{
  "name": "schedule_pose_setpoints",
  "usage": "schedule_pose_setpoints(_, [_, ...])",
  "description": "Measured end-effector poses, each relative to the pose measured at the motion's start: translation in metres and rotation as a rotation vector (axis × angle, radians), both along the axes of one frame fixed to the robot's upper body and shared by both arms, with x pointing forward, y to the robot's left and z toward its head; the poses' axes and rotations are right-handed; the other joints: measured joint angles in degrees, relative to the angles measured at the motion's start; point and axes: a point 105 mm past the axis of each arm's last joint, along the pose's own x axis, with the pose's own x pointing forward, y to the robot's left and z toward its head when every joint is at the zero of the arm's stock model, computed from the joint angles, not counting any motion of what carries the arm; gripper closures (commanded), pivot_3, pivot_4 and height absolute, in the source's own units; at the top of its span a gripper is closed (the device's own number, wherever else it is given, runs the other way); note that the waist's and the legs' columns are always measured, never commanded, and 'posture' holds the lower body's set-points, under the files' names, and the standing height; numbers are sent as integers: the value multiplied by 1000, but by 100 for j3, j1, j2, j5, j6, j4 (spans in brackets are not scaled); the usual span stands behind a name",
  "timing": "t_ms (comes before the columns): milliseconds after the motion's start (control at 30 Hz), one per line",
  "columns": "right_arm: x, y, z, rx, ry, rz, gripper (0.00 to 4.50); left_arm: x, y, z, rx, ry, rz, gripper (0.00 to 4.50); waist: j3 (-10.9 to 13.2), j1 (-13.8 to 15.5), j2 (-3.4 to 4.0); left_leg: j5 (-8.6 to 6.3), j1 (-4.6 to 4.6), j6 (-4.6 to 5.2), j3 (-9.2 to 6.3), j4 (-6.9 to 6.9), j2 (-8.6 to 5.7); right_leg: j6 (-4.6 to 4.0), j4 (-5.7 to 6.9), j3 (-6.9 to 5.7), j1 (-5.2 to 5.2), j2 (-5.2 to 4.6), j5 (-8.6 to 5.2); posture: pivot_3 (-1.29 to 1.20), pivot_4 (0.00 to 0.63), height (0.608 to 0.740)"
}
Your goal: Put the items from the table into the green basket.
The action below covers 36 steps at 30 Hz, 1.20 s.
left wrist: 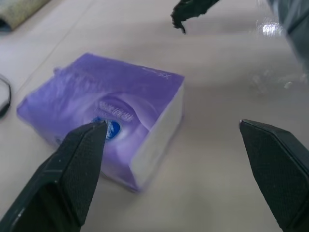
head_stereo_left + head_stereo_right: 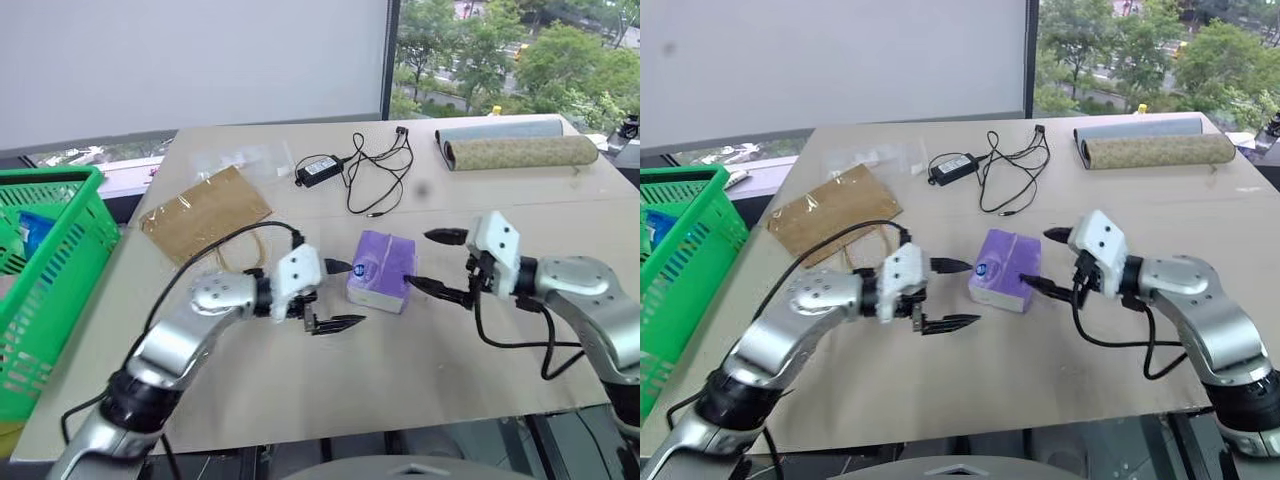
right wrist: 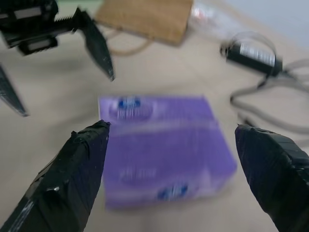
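We count one purple tissue pack (image 2: 381, 271) on the worktop (image 2: 420, 360), between our left gripper (image 2: 340, 295) and right gripper (image 2: 433, 262), both released; one charger (image 2: 320, 169), one paper bag (image 2: 205, 212), one green basket (image 2: 55, 290).

cut off: green basket (image 2: 60, 260), frame edge | blurred: purple tissue pack (image 3: 166, 145) print unreadable

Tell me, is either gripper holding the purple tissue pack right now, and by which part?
Nothing is held. The left gripper and right gripper both stand open on either side of the purple tissue pack, which lies on the table.
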Motion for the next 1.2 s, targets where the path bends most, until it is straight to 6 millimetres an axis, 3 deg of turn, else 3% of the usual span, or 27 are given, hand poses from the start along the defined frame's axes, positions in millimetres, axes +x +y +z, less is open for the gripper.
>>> schedule_pose_setpoints(200, [-20,-25,-20,-72,128,-64,69,27,-17,-17,84,-124,-71,0,1,-103,0,-1,-4,1,-2,1,0,9,-4,4,1,1,-5,-261,47,740])
schedule_pose_setpoints(300, [-27,-30,-25,-75,168,-69,0,31,-18,-26,96,-120,-74,796,2,-239,-1,-1,-4,1,-1,1,0,12,-2,8,1,0,-6,-282,45,740])
schedule_pose_setpoints(500, [-31,-33,-14,-28,137,-96,0,33,-21,-30,91,-131,-92,3720,1,-476,-1,-1,3,1,-2,4,1,19,0,9,9,-1,-5,-290,47,740])
schedule_pose_setpoints(567, [-31,-33,-13,-21,134,-96,0,35,-19,-30,88,-136,-79,4461,1,-497,-1,-1,11,1,-2,4,1,20,-1,9,16,-1,-6,-290,47,740])
schedule_pose_setpoints(700, [-28,-21,-3,49,102,-58,0,44,-12,-25,51,-149,8,4461,5,-610,-2,-1,14,2,-4,4,4,34,1,9,18,-1,-13,-247,51,740])
schedule_pose_setpoints(867, [-20,6,20,143,37,45,0,76,36,20,-58,-236,287,4461,16,-654,-11,-1,15,1,-9,4,21,23,4,9,16,9,-7,-176,52,740])
schedule_pose_setpoints(967, [-16,27,37,225,11,126,0,99,94,81,-117,-391,563,4461,24,-582,-16,-1,10,1,-23,4,25,19,1,-5,16,10,-5,-131,48,740])
schedule_pose_setpoints(1000, [-15,31,40,249,13,146,0,100,107,93,-120,-423,615,4461,24,-558,-18,-1,9,1,-24,4,25,19,2,-5,16,7,-4,-113,47,740])
schedule_pose_setpoints(1067, [-15,46,56,339,0,225,0,100,153,130,-109,-508,802,4461,26,-520,-17,-1,4,1,-22,-3,25,19,0,-4,10,-1,-4,-84,43,740])
schedule_pose_setpoints(1133, [-15,55,72,422,-19,288,0,90,191,151,-60,-553,940,4461,26,-454,-18,-1,0,0,-25,-8,24,20,-2,-6,7,-7,-5,-55,44,740])
schedule_pose_setpoints(1200, [-15,58,79,443,-20,321,0,83,210,158,-28,-571,1013,4461,27,-320,-17,-1,-5,0,-28,-9,15,24,1,-14,0,-25,-7,-46,45,740])
